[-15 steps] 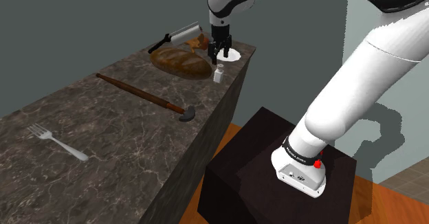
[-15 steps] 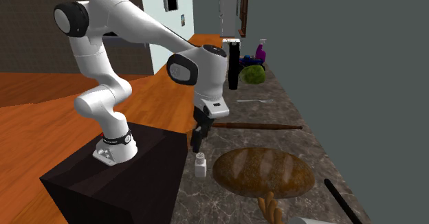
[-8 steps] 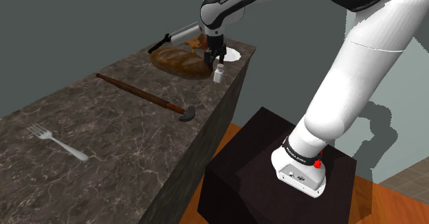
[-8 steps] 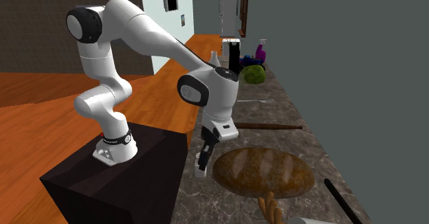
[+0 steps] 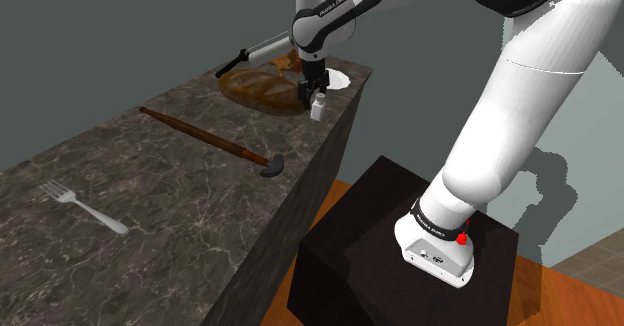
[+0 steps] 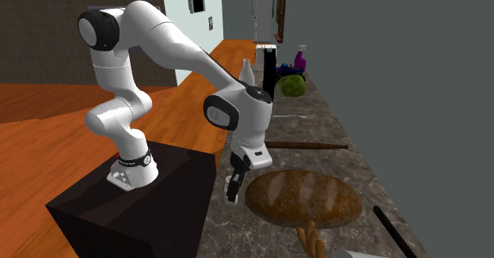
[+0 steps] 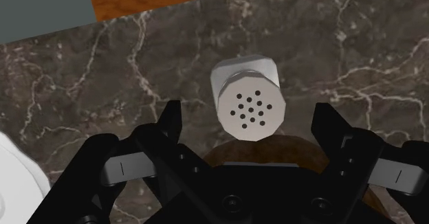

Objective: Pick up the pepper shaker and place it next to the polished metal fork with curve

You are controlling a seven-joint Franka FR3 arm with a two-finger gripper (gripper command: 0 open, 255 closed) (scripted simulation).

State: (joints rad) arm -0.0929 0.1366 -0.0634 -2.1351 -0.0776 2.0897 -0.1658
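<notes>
Counter: dark veined stone (image 5: 180,189), running from the shoulder view's lower left toward its upper middle.
Loaf: brown, oval (image 5: 262,90), near the counter's far end.
Cleaver: grey blade and black handle (image 5: 268,47) — just behind the loaf.
Long tool: brown wooden shaft with a dark curved head (image 5: 205,139), lying slantwise mid-counter.
Plate: white (image 5: 340,78), at the far corner beside the loaf.
Braided pastry: tan (image 6: 311,239), just beside the loaf.
Other end: green round thing (image 6: 290,85) and a purple bottle (image 6: 300,58) — close together.
Floor: orange wood (image 5: 570,299).
</notes>
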